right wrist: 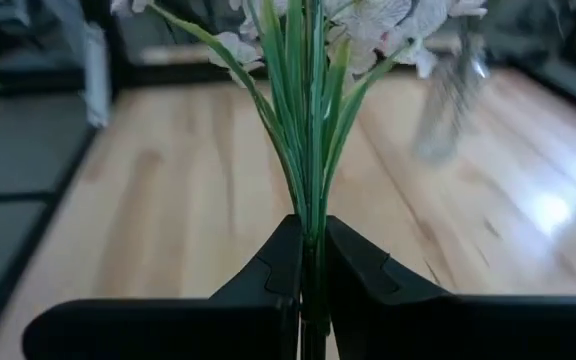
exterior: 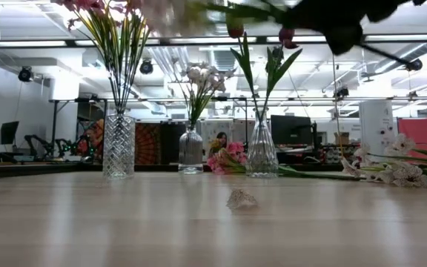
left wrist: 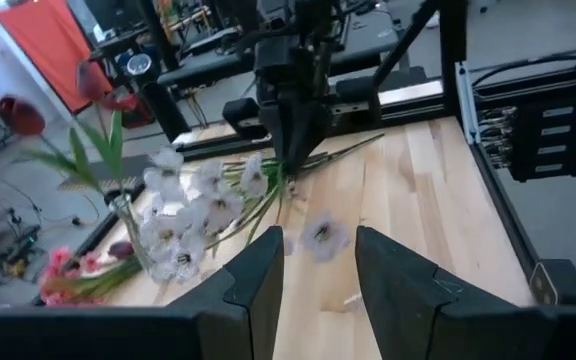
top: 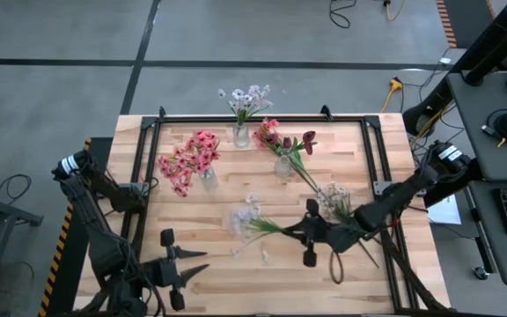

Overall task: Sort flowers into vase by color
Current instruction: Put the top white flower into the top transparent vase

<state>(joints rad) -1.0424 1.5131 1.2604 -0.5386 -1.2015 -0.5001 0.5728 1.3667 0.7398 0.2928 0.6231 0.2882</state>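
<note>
My right gripper (top: 292, 231) is shut on a white-lilac flower bunch (top: 246, 217) above the table's middle, near the near edge. Three glass vases stand farther back. One holds pink blossoms (top: 194, 160), one white-lilac blossoms (top: 246, 101), and one dark red tulips (top: 290, 143). Another white-blossomed stem (top: 334, 197) lies flat on the table to the right of the red vase. A loose white blossom (left wrist: 323, 237) lies on the wood. My left gripper (top: 202, 262) waits open near the table's near-left corner, pointing right. My right gripper pinches the bunch's green stalks (right wrist: 311, 222) between its two fingers, low on the stems and well below the blossoms. The fingers come level from the table's right and lie along the stalks. The bunch is lifted clear, and its blossoms (left wrist: 193, 215) point toward the table's left.
A black metal frame (top: 375, 158) borders the table's far and side edges. A dark looped cable (top: 336, 267) lies near the right arm. Pink blossoms (exterior: 224, 157) lie by the red vase's foot. Bare wood (top: 227, 277) lies between the two grippers.
</note>
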